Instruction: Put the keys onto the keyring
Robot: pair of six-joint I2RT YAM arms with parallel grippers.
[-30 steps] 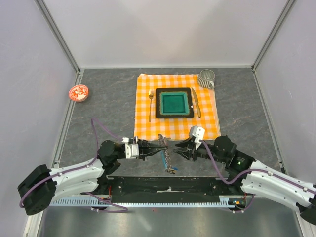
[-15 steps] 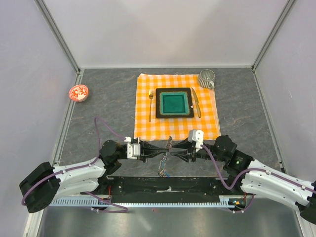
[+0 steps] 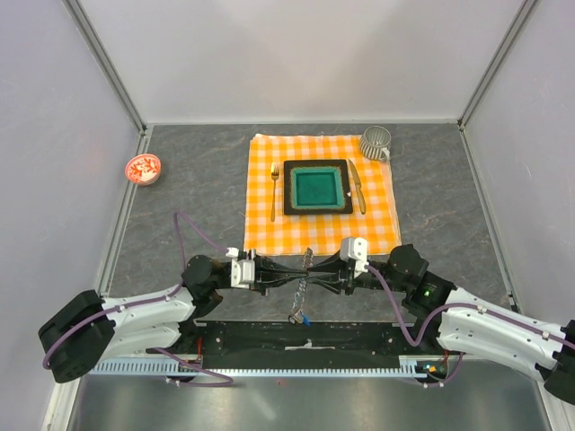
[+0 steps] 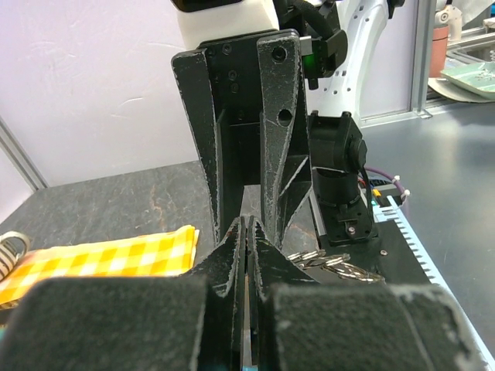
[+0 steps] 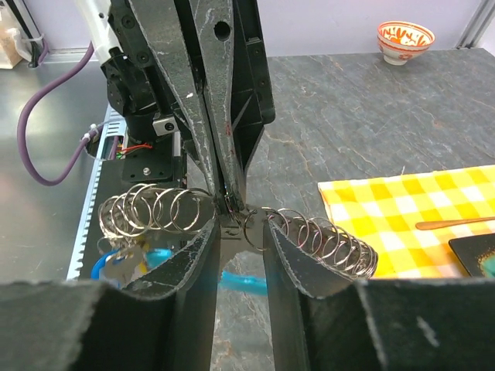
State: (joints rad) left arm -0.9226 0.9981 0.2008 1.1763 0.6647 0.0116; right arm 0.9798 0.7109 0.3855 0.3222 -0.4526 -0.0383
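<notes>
keyring [image 5: 321, 239]: coiled chain of thin silvery wire loops, cyan clip [image 5: 241, 283] below

Silvery keyring [image 3: 303, 285] aloft, keys [image 3: 296, 316] beneath

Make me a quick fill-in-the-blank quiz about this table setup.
Seen from above, the fork lies ___ of the plate. The mug stands at the cloth's far ___ corner. The dish is red and ___. The left gripper and right gripper meet tip to tip, with a chain of metal ___ hanging there.
Missing words: left; right; white; rings.
</notes>
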